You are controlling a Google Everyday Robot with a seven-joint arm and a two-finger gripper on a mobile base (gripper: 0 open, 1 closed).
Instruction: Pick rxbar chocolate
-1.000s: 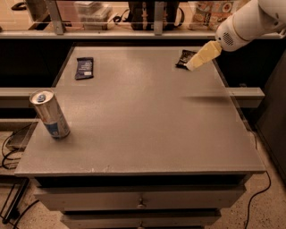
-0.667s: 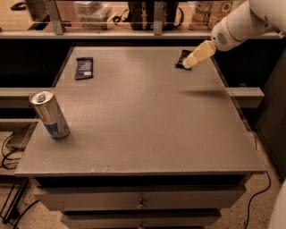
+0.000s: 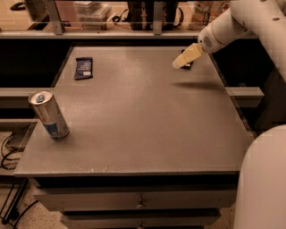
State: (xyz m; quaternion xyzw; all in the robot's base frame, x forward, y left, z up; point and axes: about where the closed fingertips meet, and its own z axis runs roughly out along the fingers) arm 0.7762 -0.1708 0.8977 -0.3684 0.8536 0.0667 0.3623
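Note:
The rxbar chocolate point(image 3: 188, 66) is a small black wrapper at the far right of the grey table point(image 3: 143, 116). Only a dark sliver of it shows under and behind my gripper. My gripper point(image 3: 183, 59), cream-coloured at the end of the white arm point(image 3: 223, 29), reaches in from the upper right and hangs right over the bar, low above the table. It does not touch the bar.
A dark navy bar wrapper with a white label point(image 3: 84, 68) lies at the far left. A silver and blue can point(image 3: 49, 114) stands near the left edge. A shelf with clutter point(image 3: 143, 13) runs behind the table. My white body point(image 3: 263, 179) fills the lower right.
My gripper has moved left and slightly down, so it now covers most of the black bar. The can and the navy wrapper have not moved.

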